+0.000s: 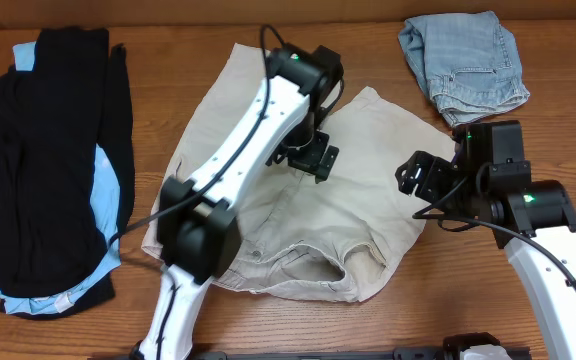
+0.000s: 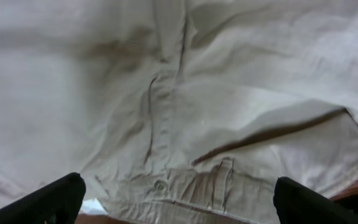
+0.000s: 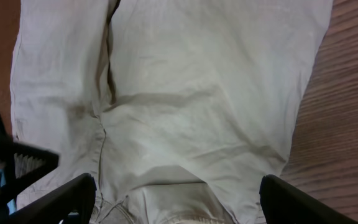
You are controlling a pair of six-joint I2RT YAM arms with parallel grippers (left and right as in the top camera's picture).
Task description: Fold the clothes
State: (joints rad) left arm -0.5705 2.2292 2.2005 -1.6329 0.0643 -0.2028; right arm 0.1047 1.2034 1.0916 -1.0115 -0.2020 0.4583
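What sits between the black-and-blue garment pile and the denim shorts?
The beige shorts, spread out on the table, with the left gripper over them; the overhead view shows it.

Looks like a robotics lab bench to me, not anybody's home. A white-and-black left arm (image 1: 248, 130) and right arm (image 1: 558, 270), with loose black cables (image 1: 266, 45) and little green status lights (image 1: 294, 56), work at a plain wood-grain table (image 1: 418, 320). The laundry reads as test props. There's beige shorts (image 1: 368, 150) spread right under the left gripper (image 1: 313, 160) and right gripper (image 1: 413, 180), a black and light-blue pile (image 1: 48, 150) well off to the left gripper's outer side, and denim shorts (image 1: 468, 60) just beyond the right gripper.
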